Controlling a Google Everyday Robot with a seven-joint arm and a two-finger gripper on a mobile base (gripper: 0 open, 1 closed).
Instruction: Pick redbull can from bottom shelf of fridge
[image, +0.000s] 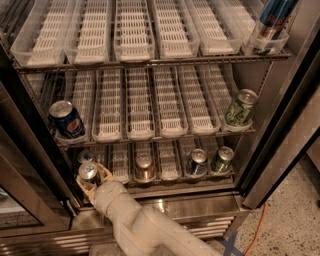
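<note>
The gripper (92, 177) sits at the front left end of the bottom shelf (165, 184) of the fridge (280, 125), at the tip of a cream-coloured arm (140, 230) that rises from the lower edge of the view; its two pale fingers (105, 175) stand on either side of the redbull can (89, 171) and close narrowly against its body, so the can is held upright between them, silver top showing. Just behind the gripper, deeper in the same lane, stands a second slim can (85, 156); to the gripper's right along the same shelf come a copper-brown can (144, 167), then, farther right, a blue can (198, 162) and a green can (222, 159) side by side. Above the gripper and slightly to its left, on the middle rack, stands a Pepsi can (66, 120); far to the right on that rack leans a green-labelled can (240, 107). High up and far right, on the top rack, stands a tall blue container (272, 20) in a clear tray. White slotted lane trays (140, 105) fill the racks; an orange cable (254, 227) runs over the speckled floor, low and well to the gripper's right.
</note>
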